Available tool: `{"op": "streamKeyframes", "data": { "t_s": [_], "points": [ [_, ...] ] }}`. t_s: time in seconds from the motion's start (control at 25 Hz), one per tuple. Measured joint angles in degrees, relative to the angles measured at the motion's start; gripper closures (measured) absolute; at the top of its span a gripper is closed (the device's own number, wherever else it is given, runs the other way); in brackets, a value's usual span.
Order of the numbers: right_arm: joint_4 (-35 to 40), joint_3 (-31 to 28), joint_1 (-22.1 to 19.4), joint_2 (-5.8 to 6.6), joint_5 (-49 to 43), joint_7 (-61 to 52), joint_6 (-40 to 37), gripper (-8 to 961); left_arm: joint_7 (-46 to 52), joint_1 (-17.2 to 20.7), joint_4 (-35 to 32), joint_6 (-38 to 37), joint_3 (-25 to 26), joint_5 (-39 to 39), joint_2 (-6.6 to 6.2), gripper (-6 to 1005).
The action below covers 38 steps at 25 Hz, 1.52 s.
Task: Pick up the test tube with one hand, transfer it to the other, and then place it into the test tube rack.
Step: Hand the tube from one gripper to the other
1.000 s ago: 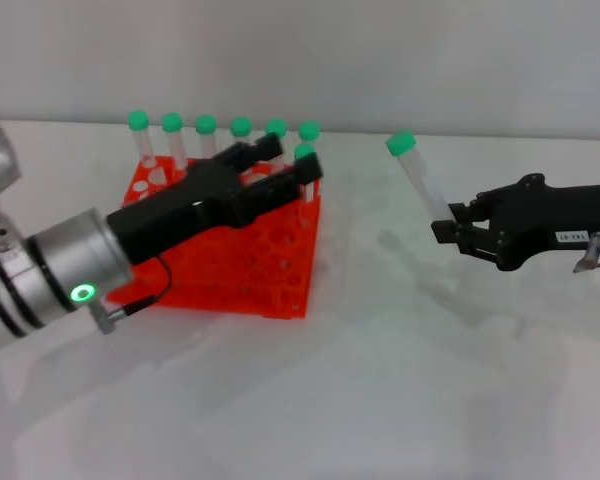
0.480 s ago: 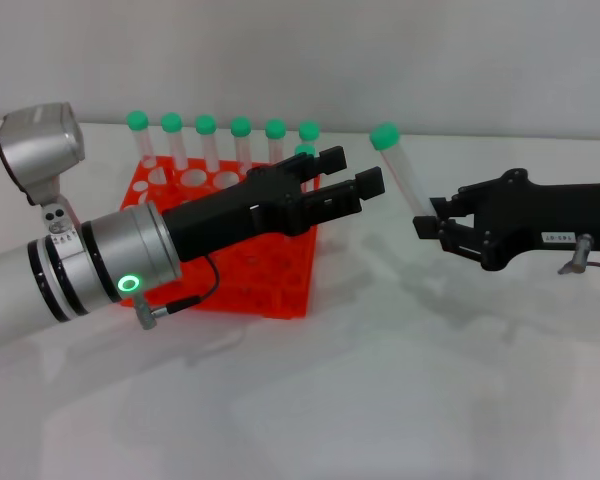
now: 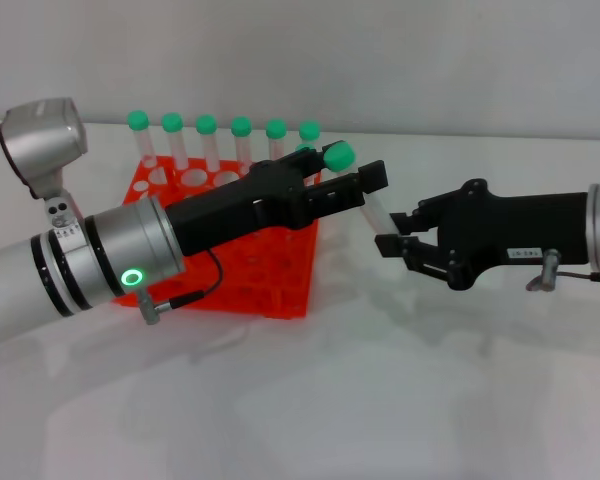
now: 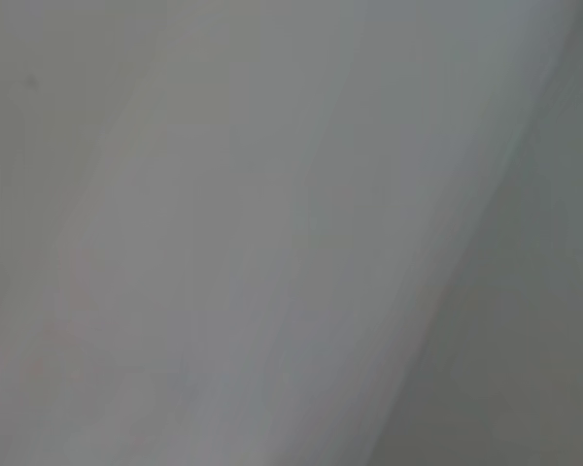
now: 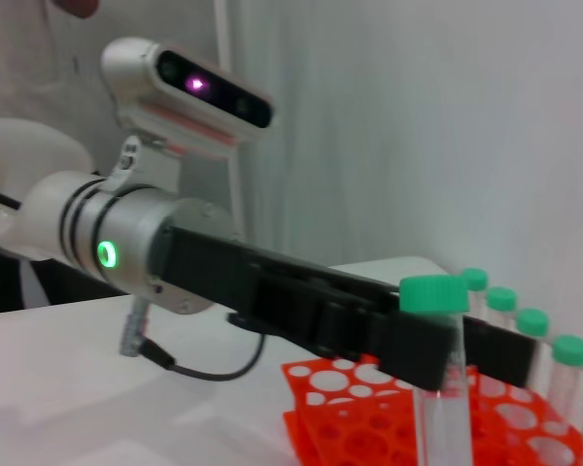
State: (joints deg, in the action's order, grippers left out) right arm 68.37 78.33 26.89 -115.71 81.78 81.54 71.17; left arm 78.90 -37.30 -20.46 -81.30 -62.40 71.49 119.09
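We are logging: test tube rack [image 3: 242, 262] standing left on table [image 3: 380, 400], capped tubes in far row. Left gripper [image 3: 345, 185] reaching right, jaws spread around test tube [image 3: 342, 158]. Right gripper [image 3: 398, 240] pinching tube's lower end.

Silver cylindrical left forearm [image 3: 90, 265] with black bands, glowing green ring light, thin black cable, matte black claw-like gripper [image 3: 345, 185], silver wrist camera housing [image 3: 42, 135]

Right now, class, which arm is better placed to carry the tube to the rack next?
Left. The left gripper has open jaws around the test tube just under its cap, beside the test tube rack. The right gripper holds the tube's lower end, farther away.
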Motion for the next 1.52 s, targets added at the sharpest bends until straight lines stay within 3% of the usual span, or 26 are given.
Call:
{"op": "streamKeyframes", "data": {
  "t_s": [0.28, 0.48, 1.52],
  "points": [
    [0.01, 1.74, 0.9, -0.05, 0.05, 0.06, -1.19, 755, 0.59, -0.7, 0.1, 0.59, -1.59, 0.09, 0.0, 197],
    [0.02, 1.59, 1.12, -0.04, 0.25, 0.1, -2.27, 755, 0.53, -0.88, 0.57, 0.63, -2.01, 0.2, 0.0, 380],
    [-0.9, 1.39, 1.12, 0.21, 0.74, -0.5, -3.89, 755, -0.58, -0.4, 0.6, 1.88, -2.12, -0.16, 0.09, 584]
  ]
}}
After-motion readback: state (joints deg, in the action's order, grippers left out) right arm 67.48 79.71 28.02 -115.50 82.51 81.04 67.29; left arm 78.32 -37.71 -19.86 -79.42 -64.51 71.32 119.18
